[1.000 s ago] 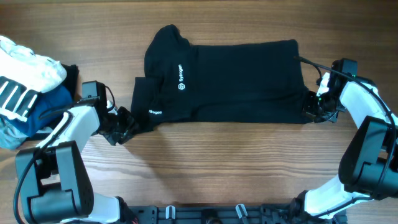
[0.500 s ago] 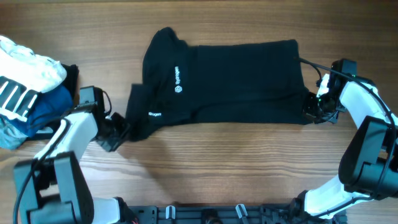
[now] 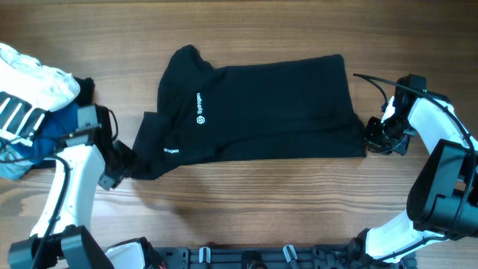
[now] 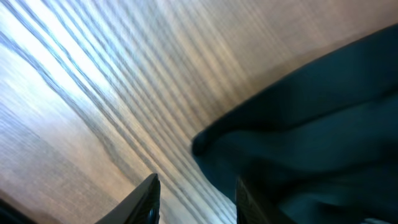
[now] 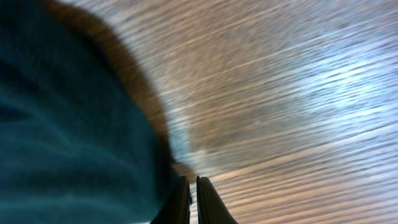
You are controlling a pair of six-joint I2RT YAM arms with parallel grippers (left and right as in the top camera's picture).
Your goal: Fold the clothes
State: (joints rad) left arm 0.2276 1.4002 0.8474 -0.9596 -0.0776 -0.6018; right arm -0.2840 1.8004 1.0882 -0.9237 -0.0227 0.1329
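- Wooden table (image 3: 269,202): fills the overhead view, everything sits on it.
- Black T-shirt (image 3: 276,112): lies flat across the middle of the table, long axis left to right. Collar end is to the left, hem end to the right. Looks doubled over lengthwise.
- Its white chest logo (image 3: 199,108) faces up; smaller white lettering (image 3: 171,150) is on the sleeve at lower left.
- My right arm (image 3: 437,127): comes in from the right edge, wrist level with the shirt's lower right corner.
- My left arm (image 3: 71,179): comes in from the lower left, wrist at the sleeve.
- White garment with black stripes (image 3: 30,93): bunched at the far left edge, on top of a blue garment (image 3: 56,127). Both are apart from the shirt.
- Left gripper (image 3: 123,161): at the tip of the sleeve. In the wrist view its fingers (image 4: 148,199) stand spread with bare wood between them; the dark fabric lies over by the other finger.
- Right gripper (image 3: 371,138): touching the shirt's lower right corner, fingers pressed together. Fabric runs right up to them; can't tell if any hem is caught between.
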